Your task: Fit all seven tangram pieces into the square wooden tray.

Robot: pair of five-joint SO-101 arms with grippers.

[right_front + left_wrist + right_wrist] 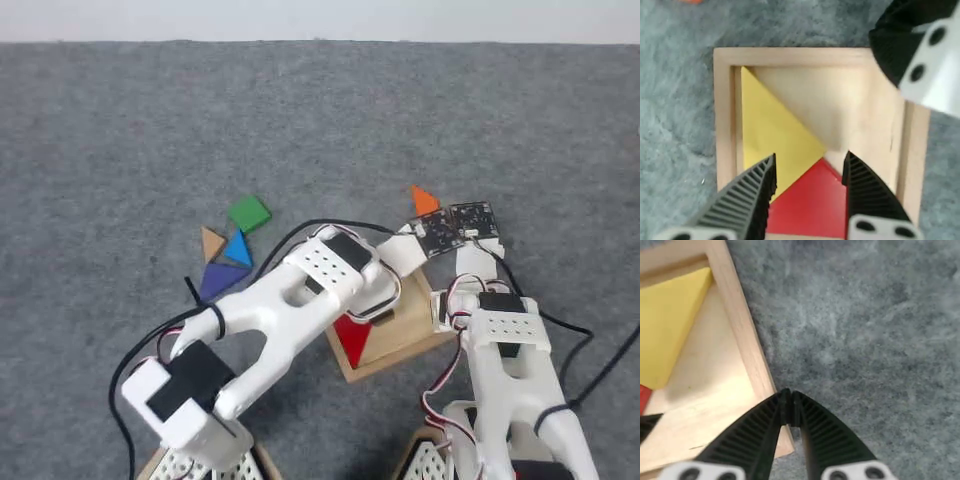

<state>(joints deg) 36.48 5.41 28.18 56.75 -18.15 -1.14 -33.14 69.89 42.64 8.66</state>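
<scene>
Wooden tray (790, 56) sits right under us, with the red triangle (810, 205) and yellow triangle (770, 140) lying flat inside. Our left gripper (810, 159) hangs over them, jaws well apart, holding nothing. Our right gripper (790, 392) is pinched closed on nothing by the tray's rim. Further out on the carpet lie the purple piece (222, 279), blue triangle (238, 249), tan triangle (211, 242), green square (249, 213) and, apart, the orange triangle (423, 200). We reckon they're light, stiff and slick, so pinch across opposite edges.
</scene>
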